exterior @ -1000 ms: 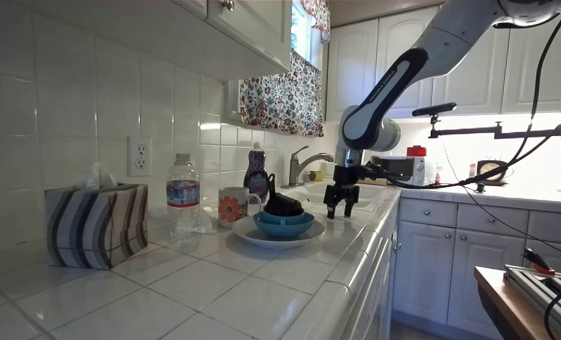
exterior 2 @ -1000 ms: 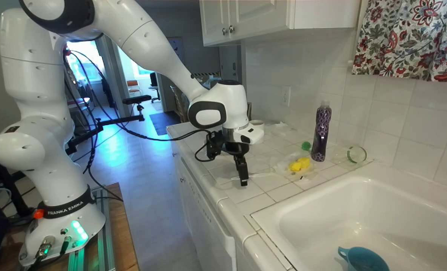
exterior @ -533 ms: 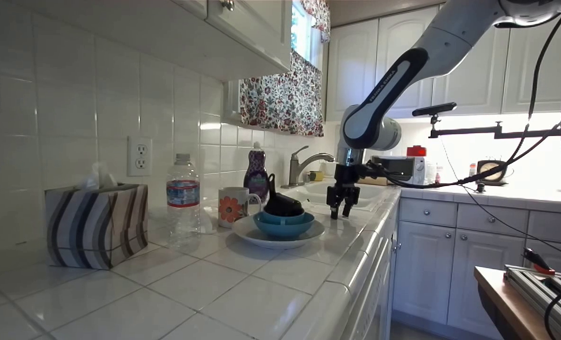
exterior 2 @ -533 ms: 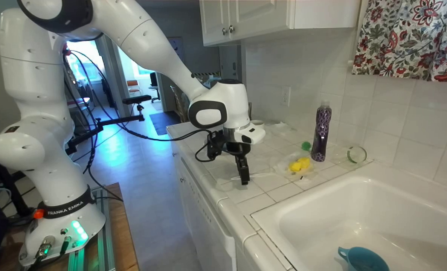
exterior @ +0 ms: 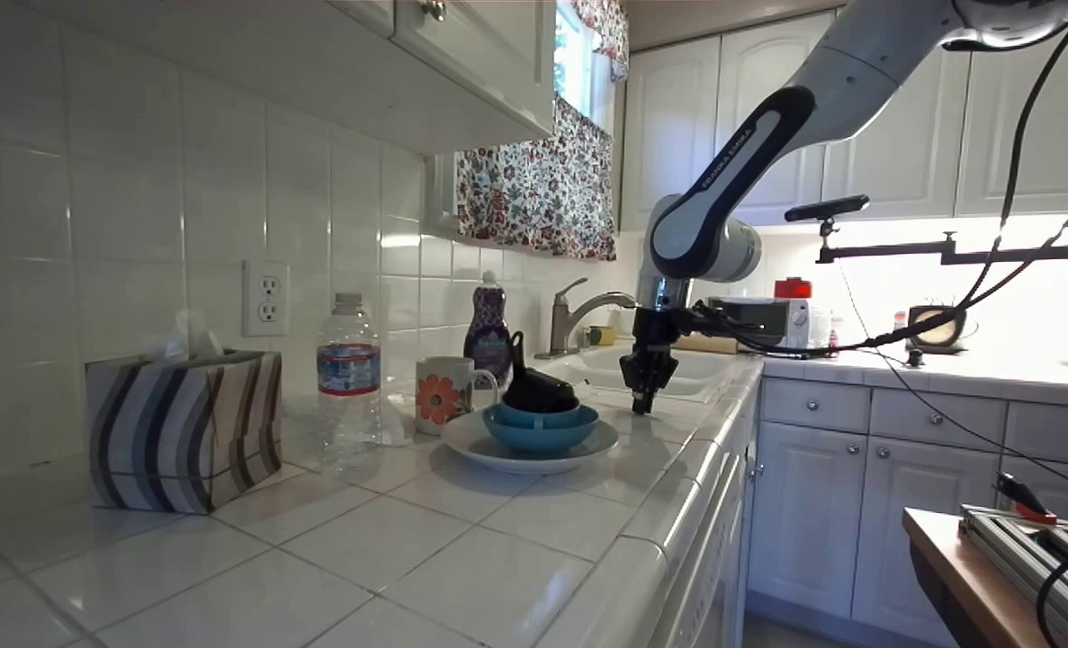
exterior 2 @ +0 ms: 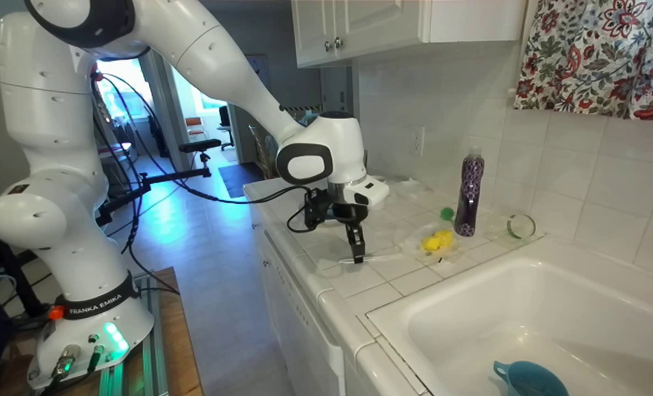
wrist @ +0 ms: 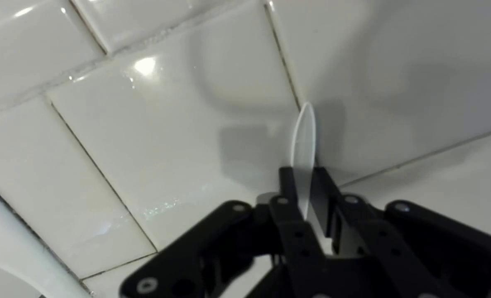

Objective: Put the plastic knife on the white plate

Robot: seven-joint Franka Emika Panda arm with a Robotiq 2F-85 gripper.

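Knife (wrist: 304,140) is between the jaws of the gripper (wrist: 303,171), low at the counter (exterior 2: 354,282); lifted or not, can't tell. Jaws narrow, about knife-width apart; wrist view looks like contact both sides, so I read it as held. How firm, can't tell. Long axis runs through the gap, not across it: one end pokes out past the tips, the rest goes back under the gripper. In an exterior view the shorter end faces the counter's front edge, longer end the wall (exterior 2: 442,110). Blade or handle at the short end: can't tell. Grip looks off-centre, so the long side may droop on lift. Plate (exterior: 534,464) is near, apart from the gripper, loaded with bowls (exterior: 542,439). Probably only the rim is usable.
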